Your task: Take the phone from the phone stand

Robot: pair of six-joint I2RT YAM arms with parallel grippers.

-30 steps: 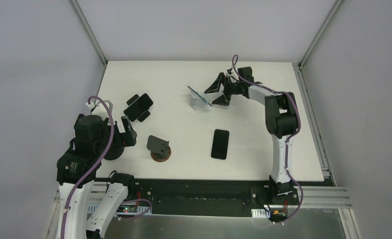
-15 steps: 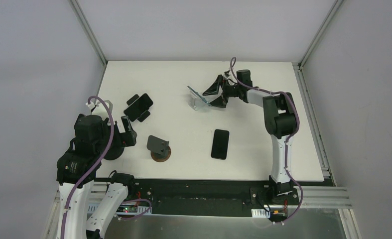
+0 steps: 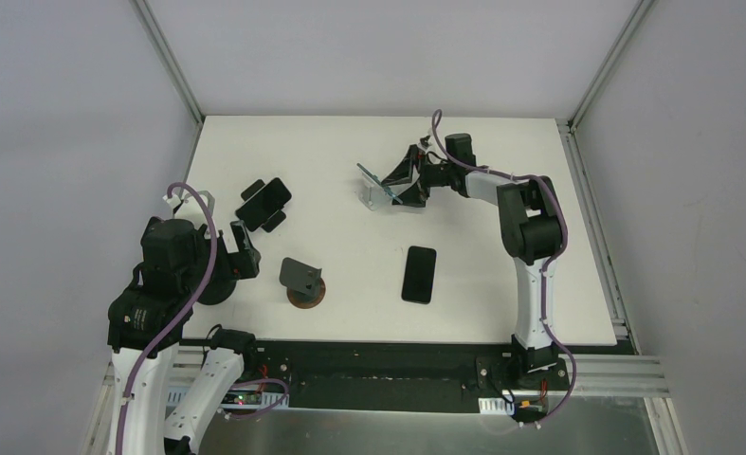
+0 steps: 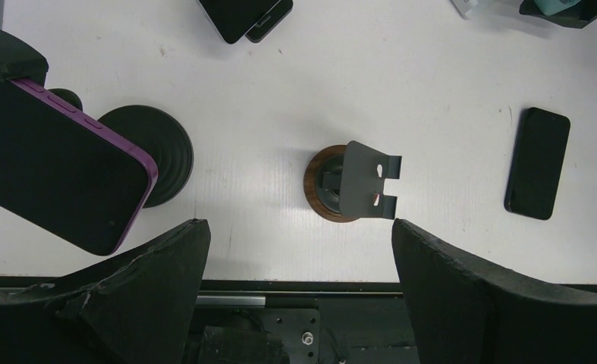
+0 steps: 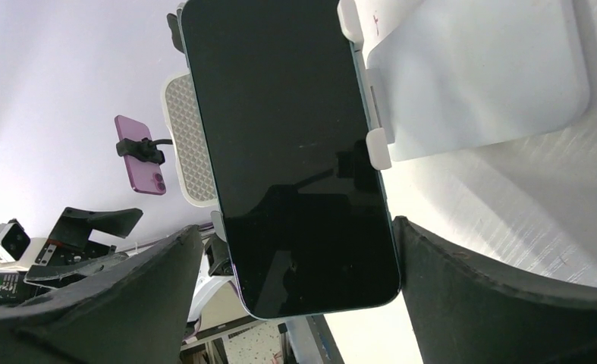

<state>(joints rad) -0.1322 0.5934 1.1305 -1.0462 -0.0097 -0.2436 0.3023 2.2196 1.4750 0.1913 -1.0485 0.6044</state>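
A dark-screened phone (image 3: 379, 181) with a teal edge leans in a white stand (image 3: 376, 198) at the back middle of the table. My right gripper (image 3: 407, 180) is open, with its fingers on either side of the phone's free end. In the right wrist view the phone (image 5: 291, 152) fills the space between the jaws of the right gripper (image 5: 295, 227). The right finger (image 5: 492, 296) looks to touch its edge; the left finger stands apart. The white stand (image 5: 477, 76) lies behind. My left gripper (image 3: 241, 251) is open and empty at the near left.
A purple phone (image 4: 60, 174) sits on a black round-based stand (image 3: 212, 284) beside my left gripper (image 4: 299, 227). Another phone rests in a black clamp stand (image 3: 263, 202). An empty grey stand on a brown base (image 3: 302, 280) and a flat black phone (image 3: 419, 274) lie mid-table.
My right gripper has moved left, from beside the phone to around its free end. The left arm has not moved.
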